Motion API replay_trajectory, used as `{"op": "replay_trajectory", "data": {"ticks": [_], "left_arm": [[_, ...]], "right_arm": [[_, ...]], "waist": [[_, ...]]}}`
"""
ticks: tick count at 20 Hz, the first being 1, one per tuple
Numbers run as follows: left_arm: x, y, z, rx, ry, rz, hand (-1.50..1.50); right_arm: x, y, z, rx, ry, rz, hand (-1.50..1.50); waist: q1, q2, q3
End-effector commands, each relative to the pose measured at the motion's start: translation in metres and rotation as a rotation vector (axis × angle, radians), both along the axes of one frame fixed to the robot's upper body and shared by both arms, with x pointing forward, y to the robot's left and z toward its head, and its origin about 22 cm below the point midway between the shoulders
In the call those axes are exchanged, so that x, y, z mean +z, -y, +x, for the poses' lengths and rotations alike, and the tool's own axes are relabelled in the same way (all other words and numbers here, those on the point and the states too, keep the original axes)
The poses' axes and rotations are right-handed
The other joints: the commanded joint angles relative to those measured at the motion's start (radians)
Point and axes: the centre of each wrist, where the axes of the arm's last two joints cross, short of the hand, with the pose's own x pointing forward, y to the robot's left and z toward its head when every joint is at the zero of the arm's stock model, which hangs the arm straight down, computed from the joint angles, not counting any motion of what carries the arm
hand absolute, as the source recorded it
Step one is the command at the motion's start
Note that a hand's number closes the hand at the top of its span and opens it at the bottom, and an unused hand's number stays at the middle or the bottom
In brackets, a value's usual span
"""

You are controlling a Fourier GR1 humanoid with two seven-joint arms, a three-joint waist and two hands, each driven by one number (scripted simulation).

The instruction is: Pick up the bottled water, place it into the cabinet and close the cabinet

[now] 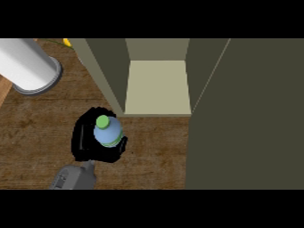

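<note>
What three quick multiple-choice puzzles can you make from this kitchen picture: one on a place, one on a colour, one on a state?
1. Where is the water bottle?
A. on the cabinet shelf
B. in the robot hand, in front of the cabinet
C. lying on the counter

2. What colour is the bottle's cap?
A. red
B. white
C. green

3. How is the cabinet?
A. open
B. shut
C. half covered by a cloth

Answers:
1 B, black fingers curl round the bottle, short of the shelf.
2 C, the cap on top is green.
3 A, its door stands swung out, the pale shelf showing.
</note>
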Motion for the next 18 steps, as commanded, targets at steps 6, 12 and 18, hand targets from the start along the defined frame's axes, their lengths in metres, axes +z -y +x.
{"op": "replay_trajectory", "data": {"ticks": [6,12,18], "left_arm": [[0.084,0.076,-0.013,-0.119,0.057,0.043,1.50],[0.111,0.116,-0.022,-0.090,0.033,0.072,1.50],[0.138,0.134,0.005,0.000,0.041,0.108,1.50]], "right_arm": [[0.009,0.008,0.006,0.000,0.031,0.028,-1.50],[0.014,0.002,0.009,0.008,0.041,0.032,-1.50],[0.012,0.011,0.015,0.029,0.044,0.004,-1.50]], "waist": [[0.003,0.001,0.001],[-0.011,0.002,0.000],[-0.016,0.003,0.000]]}}
